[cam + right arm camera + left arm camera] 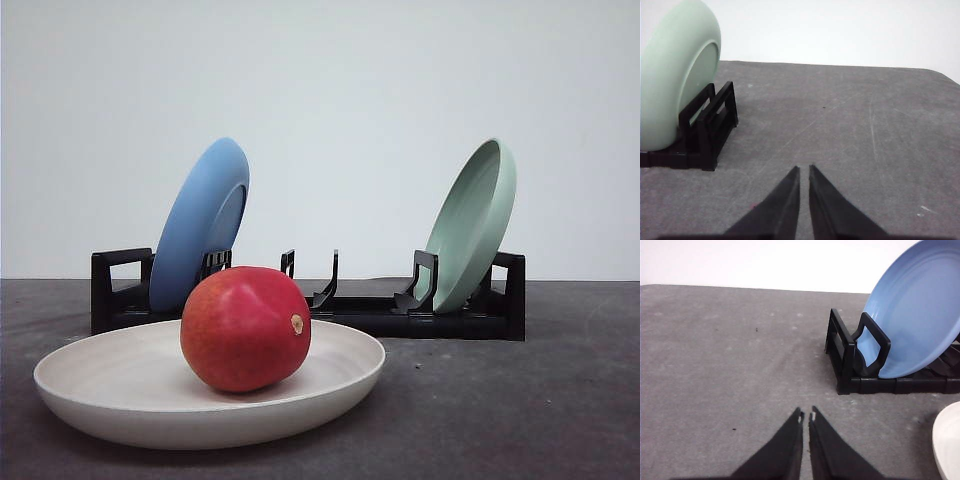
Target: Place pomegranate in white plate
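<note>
Grey table (560, 400) underneath everything, stretching back to a pale wall. Across its rear, a black dish rack (380, 315) carrying a blue plate (200, 225) propped on edge at the left end and a pale green plate (472, 222) propped on edge at the right end. In front of the rack, left of centre in the front view, the white plate (100, 375) lying flat on the table. Resting inside it, right of its middle, the pomegranate (245, 328), red with an orange blush, tan stem nub turned to the right.

Left gripper (806, 416) low over bare table beside the rack's blue-plate end, fingers drawn together with only a sliver between the tips, holding nothing; white plate's rim just at the frame edge, well apart from the tips. Right gripper (804, 169) likewise pressed nearly together and empty, over open table beside the green plate's end of the rack. Pomegranate near neither pair of jaws.
</note>
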